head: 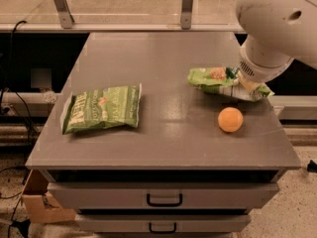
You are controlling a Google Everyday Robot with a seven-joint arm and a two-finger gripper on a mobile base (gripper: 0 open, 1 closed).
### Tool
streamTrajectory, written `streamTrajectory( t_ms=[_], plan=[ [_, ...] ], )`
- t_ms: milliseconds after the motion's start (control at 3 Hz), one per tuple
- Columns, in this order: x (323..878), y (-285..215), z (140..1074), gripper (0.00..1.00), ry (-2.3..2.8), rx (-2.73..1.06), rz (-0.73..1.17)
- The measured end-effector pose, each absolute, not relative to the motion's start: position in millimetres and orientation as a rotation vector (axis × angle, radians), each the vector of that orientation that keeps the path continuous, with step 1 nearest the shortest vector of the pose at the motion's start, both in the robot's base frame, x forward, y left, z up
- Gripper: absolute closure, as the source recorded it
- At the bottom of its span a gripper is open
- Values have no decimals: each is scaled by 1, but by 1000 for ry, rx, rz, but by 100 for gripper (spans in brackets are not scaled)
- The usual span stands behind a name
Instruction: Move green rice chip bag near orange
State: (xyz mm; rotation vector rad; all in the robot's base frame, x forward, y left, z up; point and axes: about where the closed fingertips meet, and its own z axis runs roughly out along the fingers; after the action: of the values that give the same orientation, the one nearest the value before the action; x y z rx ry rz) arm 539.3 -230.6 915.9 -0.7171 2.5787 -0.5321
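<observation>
Green rice chip bag (218, 79) low at two o'clock on tabletop (163, 143), just beside orange (230, 119) at four; pincer (245, 85) at bag's three o'clock end, apart or clamped: cannot tell; seems nearly done; release left, perhaps.

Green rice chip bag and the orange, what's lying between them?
Nothing: in the camera view only a strip of bare tabletop separates the green rice chip bag from the orange. The gripper is at the bag's right end.

pincer (242, 83) at green rice chip bag (212, 78) | crinkled glossy plastic | orange (230, 119) smooth
</observation>
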Motion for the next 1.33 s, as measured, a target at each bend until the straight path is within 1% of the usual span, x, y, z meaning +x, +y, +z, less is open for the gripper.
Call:
streamTrajectory(
  t_ms=[1000,1333],
  plan=[
    [530,-241,892,100,2611,-667,-434],
    [531,-240,890,84,2614,-669,-433]
  ],
)
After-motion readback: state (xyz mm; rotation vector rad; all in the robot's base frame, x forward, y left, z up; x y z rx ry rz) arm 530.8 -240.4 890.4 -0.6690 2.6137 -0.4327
